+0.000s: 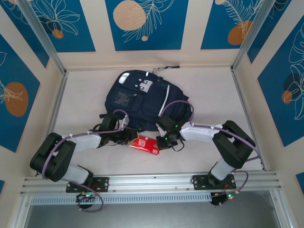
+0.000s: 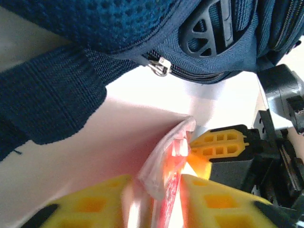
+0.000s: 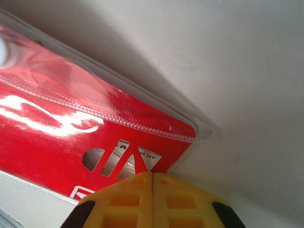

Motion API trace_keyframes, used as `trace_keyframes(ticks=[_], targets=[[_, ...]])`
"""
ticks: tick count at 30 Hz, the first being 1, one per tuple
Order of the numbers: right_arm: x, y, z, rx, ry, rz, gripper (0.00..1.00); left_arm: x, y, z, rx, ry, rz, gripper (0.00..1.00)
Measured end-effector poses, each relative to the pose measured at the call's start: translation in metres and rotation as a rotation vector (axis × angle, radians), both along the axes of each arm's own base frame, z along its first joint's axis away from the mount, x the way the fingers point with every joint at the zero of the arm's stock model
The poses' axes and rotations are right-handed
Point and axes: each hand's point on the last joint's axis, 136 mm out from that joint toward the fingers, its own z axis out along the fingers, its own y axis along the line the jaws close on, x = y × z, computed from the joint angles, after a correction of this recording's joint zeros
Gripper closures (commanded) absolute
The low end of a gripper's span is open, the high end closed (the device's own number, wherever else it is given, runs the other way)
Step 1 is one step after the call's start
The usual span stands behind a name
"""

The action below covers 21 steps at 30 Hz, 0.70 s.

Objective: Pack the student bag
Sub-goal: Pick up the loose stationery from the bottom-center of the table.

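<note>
Closing on the red packet (image 2: pixel 168 152) with my left claw (image 2: pixel 156 186); my right claw (image 3: pixel 152 183) is pressed together at its corner. The student bag (image 1: pixel 137 102) lies just behind. Next, I think, I lift the packet toward the bag's opening.

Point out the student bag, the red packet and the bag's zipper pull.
student bag (image 1: pixel 137 102): top external view, on its front panel.
red packet (image 1: pixel 144 144): top external view, on its middle.
zipper pull (image 2: pixel 159 66): left wrist view, on the metal tab.

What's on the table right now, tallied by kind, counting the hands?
student bag: 1
red packet in a clear sleeve: 1
robot hands: 2 (left hand, right hand)
Total: 4
</note>
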Motion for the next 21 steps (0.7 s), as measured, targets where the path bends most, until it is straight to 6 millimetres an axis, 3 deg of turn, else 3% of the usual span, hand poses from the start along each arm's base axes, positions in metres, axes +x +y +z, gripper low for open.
trace_keyframes(ticks=[2,5,9,12,15,18,21], targets=[[0.0,0.0,0.0,0.003,0.002,-0.002,0.98,-0.001,-0.002,0.002,-0.012,0.003,-0.005,0.99],[0.002,-0.001,0.001,0.013,-0.01,-0.007,0.92,-0.001,-0.004,0.016,-0.032,-0.033,-0.011,1.0],[0.004,-0.022,0.007,-0.001,-0.028,-0.064,0.68,-0.003,-0.001,0.038,-0.042,-0.083,-0.01,1.0],[0.012,-0.033,0.038,0.06,-0.087,-0.12,0.48,-0.005,0.002,0.055,-0.048,-0.127,-0.001,1.0],[0.027,-0.037,0.085,0.203,-0.171,-0.187,0.26,-0.005,0.005,0.078,-0.07,-0.188,0.012,1.0],[0.039,-0.045,0.126,0.381,-0.212,-0.264,0.14,-0.005,0.006,0.101,-0.108,-0.239,0.034,1.0],[0.044,-0.051,0.145,0.542,-0.186,-0.327,0.08,-0.004,0.007,0.122,-0.154,-0.269,0.06,1.0]])
